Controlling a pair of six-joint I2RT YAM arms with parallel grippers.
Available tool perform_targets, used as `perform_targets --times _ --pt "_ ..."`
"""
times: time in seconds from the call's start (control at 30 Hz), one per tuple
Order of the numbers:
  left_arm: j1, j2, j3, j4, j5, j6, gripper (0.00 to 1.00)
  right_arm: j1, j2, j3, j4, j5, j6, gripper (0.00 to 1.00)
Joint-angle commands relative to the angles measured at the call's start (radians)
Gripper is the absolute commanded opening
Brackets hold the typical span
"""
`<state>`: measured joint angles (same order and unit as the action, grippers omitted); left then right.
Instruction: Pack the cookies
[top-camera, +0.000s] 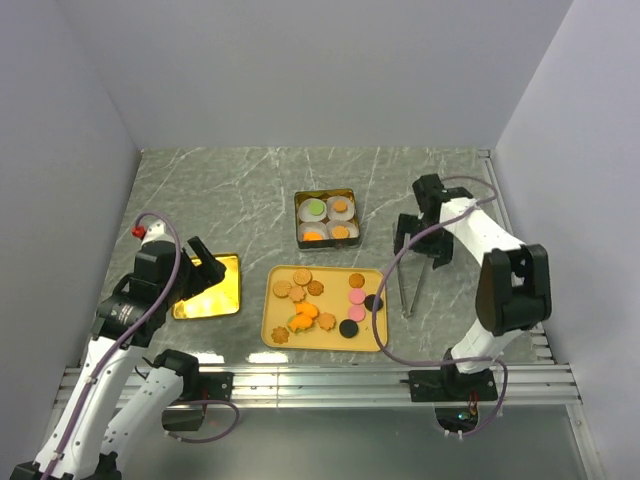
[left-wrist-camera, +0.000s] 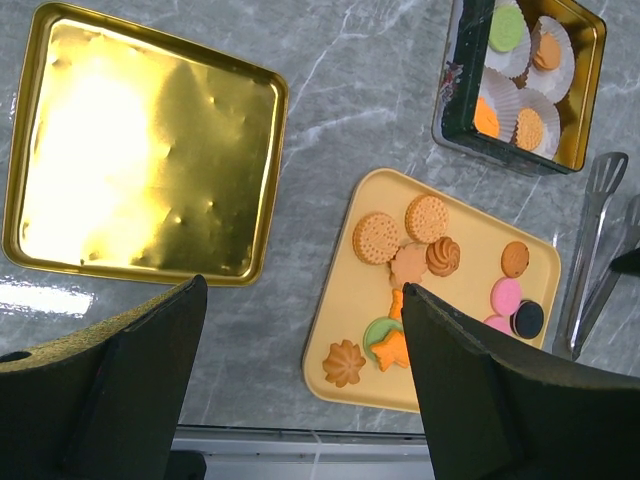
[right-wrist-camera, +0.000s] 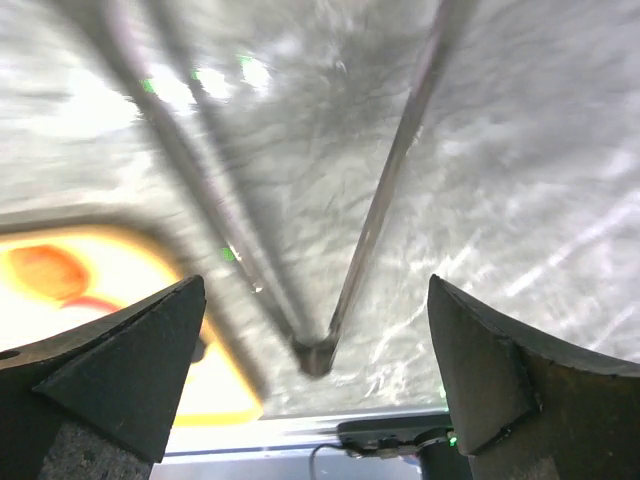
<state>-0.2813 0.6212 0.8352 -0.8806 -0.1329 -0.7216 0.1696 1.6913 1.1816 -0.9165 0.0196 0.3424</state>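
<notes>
Several cookies (top-camera: 303, 279) in brown, orange, pink, green and black lie on a yellow tray (top-camera: 274, 313) at the table's near middle. They also show in the left wrist view (left-wrist-camera: 376, 237). A dark tin (top-camera: 301, 215) behind the tray holds white paper cups with cookies in them. Metal tongs (top-camera: 407, 285) lie on the table right of the tray. My right gripper (top-camera: 422, 245) is open, low over the tongs (right-wrist-camera: 385, 185), jaws either side, apart from them. My left gripper (top-camera: 203, 270) is open and empty above the gold lid (top-camera: 212, 287).
The gold lid (left-wrist-camera: 140, 150) lies flat on the grey marble table left of the tray. The tin (left-wrist-camera: 455, 95) and tongs (left-wrist-camera: 590, 250) show at the right of the left wrist view. Grey walls bound the table. A metal rail runs along the near edge.
</notes>
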Motion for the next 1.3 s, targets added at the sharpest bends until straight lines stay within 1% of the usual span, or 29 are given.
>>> perform_targets --times 0.0,0.13,0.2,0.3,0.33,0.43,0.47,0.5,0.57,0.6,0.7,0.87,1.07,1.17,1.2,1.27 --pt "-0.002 0.015 0.007 0.017 -0.005 -0.001 0.85 0.002 -0.148 0.119 -0.085 0.042 0.038 0.99" --pt "-0.002 0.061 0.01 0.02 0.009 0.011 0.85 0.043 -0.269 0.203 -0.119 -0.01 0.055 1.0" --pt "-0.002 0.103 0.013 0.019 0.01 0.014 0.84 0.068 -0.355 0.208 -0.105 -0.07 0.066 1.0" --pt "-0.002 0.153 0.016 0.028 0.018 0.021 0.84 0.174 -0.455 0.194 -0.105 -0.069 0.119 1.0" --pt "-0.002 0.166 0.018 0.035 0.025 0.021 0.84 0.236 -0.476 0.182 -0.104 -0.069 0.135 1.0" --pt "-0.002 0.225 0.018 0.078 0.035 0.019 0.82 0.32 -0.564 0.093 -0.07 -0.075 0.207 1.0" --pt "-0.002 0.268 0.018 0.091 0.038 0.022 0.81 0.364 -0.612 0.06 -0.055 -0.076 0.225 1.0" --pt "-0.002 0.291 0.016 0.115 0.039 0.024 0.81 0.378 -0.639 -0.014 -0.02 -0.081 0.262 1.0" --pt "-0.004 0.377 0.015 0.134 0.055 0.031 0.8 0.404 -0.698 -0.081 0.008 -0.09 0.289 1.0" --pt "-0.004 0.409 0.018 0.14 0.05 0.031 0.79 0.409 -0.712 -0.124 0.011 -0.093 0.303 1.0" --pt "-0.004 0.529 0.028 0.141 0.035 0.036 0.77 0.415 -0.754 -0.148 -0.005 -0.08 0.296 1.0" --pt "-0.018 0.675 0.042 0.164 -0.007 0.045 0.76 0.415 -0.766 -0.119 -0.053 -0.021 0.235 1.0" --pt "-0.029 0.762 0.07 0.186 -0.036 0.074 0.73 0.415 -0.754 -0.122 -0.05 -0.027 0.218 1.0" --pt "-0.047 0.791 0.067 0.195 -0.054 0.079 0.68 0.415 -0.745 -0.134 -0.032 -0.043 0.219 1.0" --pt "-0.055 0.801 0.065 0.193 -0.059 0.077 0.64 0.415 -0.743 -0.134 -0.025 -0.043 0.218 1.0" --pt "-0.087 0.83 0.067 0.198 -0.083 0.073 0.62 0.415 -0.739 -0.134 -0.021 -0.043 0.21 1.0"
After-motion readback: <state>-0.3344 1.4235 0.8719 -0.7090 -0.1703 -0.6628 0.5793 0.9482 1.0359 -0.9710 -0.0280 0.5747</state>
